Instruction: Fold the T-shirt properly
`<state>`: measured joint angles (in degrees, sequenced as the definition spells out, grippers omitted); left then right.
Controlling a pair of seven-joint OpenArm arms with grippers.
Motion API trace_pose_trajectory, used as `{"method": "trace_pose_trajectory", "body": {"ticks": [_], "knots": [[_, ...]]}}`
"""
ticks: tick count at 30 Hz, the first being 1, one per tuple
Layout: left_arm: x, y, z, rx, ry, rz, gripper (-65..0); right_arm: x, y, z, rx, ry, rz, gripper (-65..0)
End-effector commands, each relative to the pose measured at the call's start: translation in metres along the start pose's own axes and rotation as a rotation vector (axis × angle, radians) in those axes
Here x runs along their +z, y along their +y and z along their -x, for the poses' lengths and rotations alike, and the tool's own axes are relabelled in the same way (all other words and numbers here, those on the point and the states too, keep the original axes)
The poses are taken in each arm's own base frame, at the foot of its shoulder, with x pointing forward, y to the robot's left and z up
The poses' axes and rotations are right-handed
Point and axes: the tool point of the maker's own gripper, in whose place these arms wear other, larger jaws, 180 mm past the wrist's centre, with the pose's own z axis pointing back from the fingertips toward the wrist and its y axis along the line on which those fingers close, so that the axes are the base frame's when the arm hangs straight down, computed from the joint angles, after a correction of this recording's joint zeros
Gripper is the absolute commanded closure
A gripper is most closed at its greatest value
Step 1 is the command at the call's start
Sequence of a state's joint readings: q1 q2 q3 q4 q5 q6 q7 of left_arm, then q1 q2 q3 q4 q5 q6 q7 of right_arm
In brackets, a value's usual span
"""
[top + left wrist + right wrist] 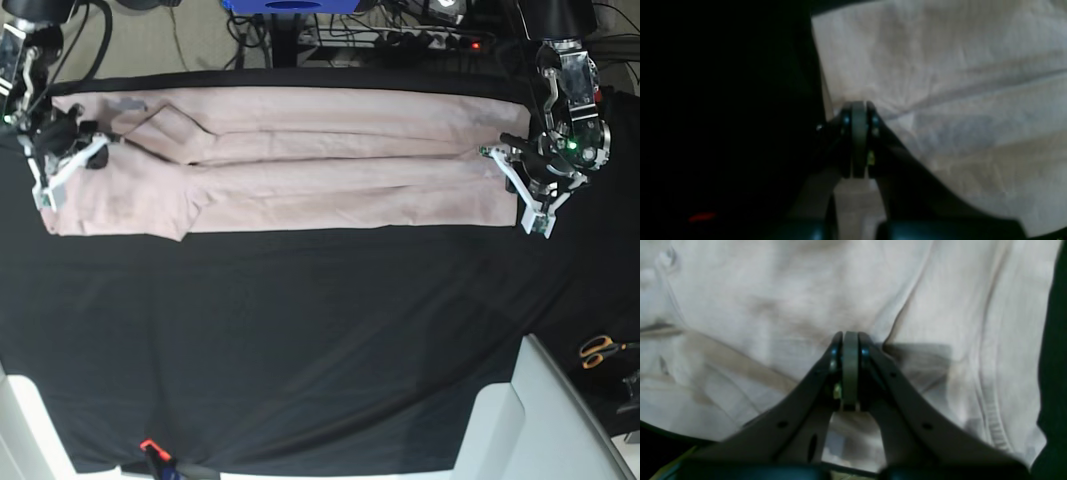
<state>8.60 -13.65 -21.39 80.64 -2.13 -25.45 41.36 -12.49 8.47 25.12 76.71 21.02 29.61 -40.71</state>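
Nearest the base camera, a pair of orange-handled scissors (600, 350) lay off the right edge of the black table covering (300, 350), which was bare across its near half. Beyond that, the pale pink T-shirt (300, 165) lay stretched out as a long horizontal band across the far part of the covering, folded lengthwise with soft creases running along it.

At the band's right end in the base view, the left gripper (512, 165) sat at the cloth's edge. Its wrist view showed the jaws pressed fully together, the tips of the left gripper (858, 108) meeting the T-shirt (940, 83) right at its border with the dark covering; whether a pinch of fabric sat between them could not be told.

At the opposite end, the right gripper (85, 145) was moving above the table at the shirt. In its wrist view, the right gripper (850, 338) likewise had its jaws closed tight, tips touching the T-shirt (773, 300) where wrinkles gathered toward them.
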Motion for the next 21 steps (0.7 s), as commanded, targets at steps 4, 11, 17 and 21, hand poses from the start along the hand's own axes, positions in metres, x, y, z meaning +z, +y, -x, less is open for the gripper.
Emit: {"method": "trace_pose_trajectory", "body": {"ticks": [4, 11, 17, 21], "knots": [[0.004, 0.009, -0.010, -0.003, -0.030, -0.019, 0.0, 0.018, -0.011, -0.007, 0.012, -0.010, 0.073, -0.3], [0.004, 0.010, -0.010, -0.004, -0.030, -0.021, 0.0, 0.051, 0.022, -0.055, 0.094, -0.107, 0.083, -0.3], [0.004, 0.009, -0.010, -0.002, -0.031, -0.018, 0.0, 0.023, 0.061, -0.066, 0.099, -0.073, -0.019, -0.3], [0.004, 0.009, -0.010, -0.002, -0.031, -0.018, 0.0, -0.003, 0.079, -0.050, 0.066, -0.011, -0.080, -0.3]]}}
